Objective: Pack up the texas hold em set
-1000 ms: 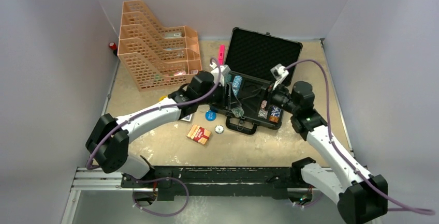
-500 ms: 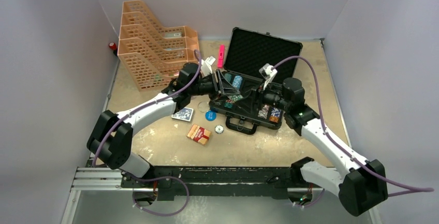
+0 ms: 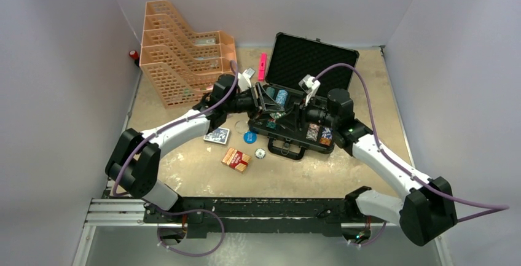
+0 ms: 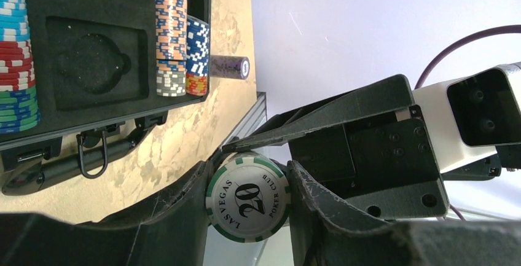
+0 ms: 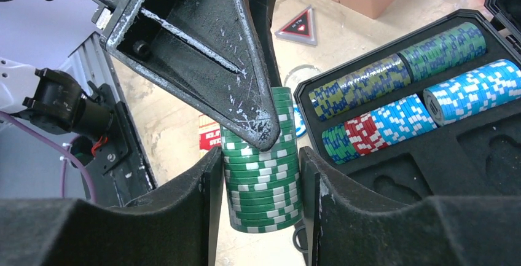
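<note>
A stack of green poker chips (image 5: 261,180) hangs in the air over the open black case (image 3: 319,63). My left gripper (image 3: 268,101) is shut on it; the left wrist view shows the end chip (image 4: 247,198), marked 20, pinched between both fingers. My right gripper (image 3: 289,116) comes from the right and its fingers also press both sides of the stack (image 3: 279,117). A left finger (image 5: 209,51) lies across the stack's top. Rows of blue, red and green chips (image 5: 399,112) fill some of the case's slots (image 4: 18,63).
A red card deck (image 3: 236,160), a blue card deck (image 3: 217,136), a blue round button (image 3: 249,137) and a white chip (image 3: 260,153) lie on the table left of the case. An orange file organizer (image 3: 184,57) stands at the back left. A pink item (image 3: 263,64) lies beside the lid.
The left gripper lifted the green chip stack a little higher over the case. The right gripper moved slightly left and down to meet it and now flanks the stack.
</note>
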You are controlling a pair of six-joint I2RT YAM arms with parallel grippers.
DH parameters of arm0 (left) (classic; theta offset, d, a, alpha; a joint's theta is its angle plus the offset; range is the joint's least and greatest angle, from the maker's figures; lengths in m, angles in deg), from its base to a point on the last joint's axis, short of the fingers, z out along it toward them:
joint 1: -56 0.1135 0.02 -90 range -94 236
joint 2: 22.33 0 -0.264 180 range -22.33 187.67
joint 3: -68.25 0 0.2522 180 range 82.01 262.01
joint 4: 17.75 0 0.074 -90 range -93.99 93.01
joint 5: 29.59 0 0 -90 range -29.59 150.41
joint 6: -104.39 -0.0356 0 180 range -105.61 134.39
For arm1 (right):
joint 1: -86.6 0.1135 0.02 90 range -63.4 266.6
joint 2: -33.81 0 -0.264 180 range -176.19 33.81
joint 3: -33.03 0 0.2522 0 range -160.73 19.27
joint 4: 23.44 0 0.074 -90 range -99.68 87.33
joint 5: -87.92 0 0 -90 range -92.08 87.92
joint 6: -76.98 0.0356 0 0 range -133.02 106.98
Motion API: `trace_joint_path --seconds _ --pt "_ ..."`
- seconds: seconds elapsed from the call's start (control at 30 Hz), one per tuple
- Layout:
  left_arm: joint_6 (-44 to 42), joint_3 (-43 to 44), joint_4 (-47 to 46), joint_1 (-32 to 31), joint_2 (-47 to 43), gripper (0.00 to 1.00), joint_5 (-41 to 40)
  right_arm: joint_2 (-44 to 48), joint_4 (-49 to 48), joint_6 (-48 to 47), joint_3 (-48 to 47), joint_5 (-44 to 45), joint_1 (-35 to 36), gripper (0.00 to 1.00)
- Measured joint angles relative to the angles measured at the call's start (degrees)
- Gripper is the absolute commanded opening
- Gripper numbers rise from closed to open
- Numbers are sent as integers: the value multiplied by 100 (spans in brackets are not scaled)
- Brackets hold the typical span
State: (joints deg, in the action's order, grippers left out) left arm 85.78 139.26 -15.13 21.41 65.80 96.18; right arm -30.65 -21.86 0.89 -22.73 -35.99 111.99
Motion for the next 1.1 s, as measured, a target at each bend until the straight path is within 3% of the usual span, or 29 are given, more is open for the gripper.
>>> trace_joint_path --seconds 0.17,0.3,0.4,0.77,0.97,1.1 --pt "15 0 7 4 2 35 9 -2 83 -160 -37 -55 11 14" --pt "15 0 9 4 4 56 11 4 129 -157 -50 -57 11 6" --pt "48 26 0 24 2 64 -2 52 245 -138 -50 76 13 0" --pt "-511 398 542 809 -44 67 -487 798 400 535 197 1626 13 0" --pt "-1558 564 1552 1279 -293 66 -1150 745 872 1351 144 3589 -74 0" --pt "-2181 566 1956 1309 -483 66 -1650 240 1449 1985 -90 4503 -595 0"
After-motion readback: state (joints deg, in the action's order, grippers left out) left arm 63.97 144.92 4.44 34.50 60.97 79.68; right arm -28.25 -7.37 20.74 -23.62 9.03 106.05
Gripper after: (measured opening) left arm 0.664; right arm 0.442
